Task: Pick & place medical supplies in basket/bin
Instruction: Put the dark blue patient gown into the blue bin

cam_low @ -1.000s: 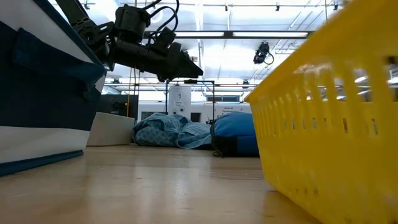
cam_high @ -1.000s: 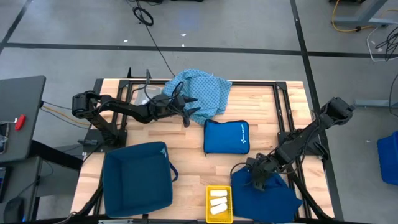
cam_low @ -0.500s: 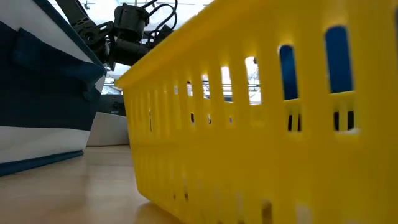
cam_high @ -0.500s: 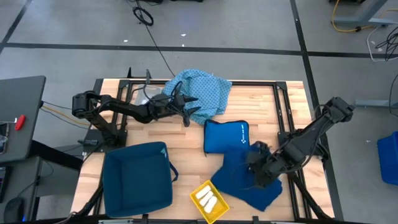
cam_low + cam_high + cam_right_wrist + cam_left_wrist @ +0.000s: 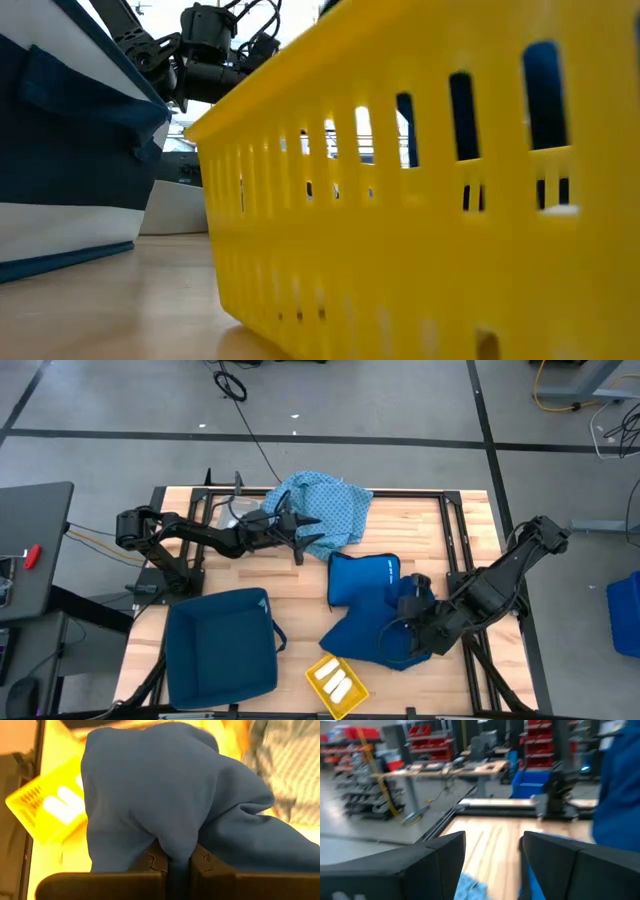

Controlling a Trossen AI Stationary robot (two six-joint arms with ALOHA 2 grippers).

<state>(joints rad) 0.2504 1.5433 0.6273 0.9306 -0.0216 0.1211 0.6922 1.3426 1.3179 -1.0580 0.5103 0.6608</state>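
Observation:
A light-blue dotted cloth lies bunched at the table's far middle. My left gripper hovers open at its near-left edge, touching nothing; the cloth shows below its fingers. A yellow basket stands askew at the near edge with white rolls inside. My right gripper is shut on a plain dark-blue cloth, raised above the table right of centre. My right gripper pinches a bunched fold of the dark-blue cloth between its two fingers. The fingers slant down from the table's right side. The cloth drapes slack below and around the fingers, its lower part spreading beside the yellow basket.
A dark-blue bin stands at the near left. A bright blue zip pouch lies flat in the middle, partly under the held cloth. In the low view the yellow basket's wall fills most of the picture.
My right gripper has risen and gone toward the table's middle, still shut. It has pulled the dark-blue cloth up off the near right of the table into a hanging bunch. The yellow basket has slid toward the table's left edge and turned askew.

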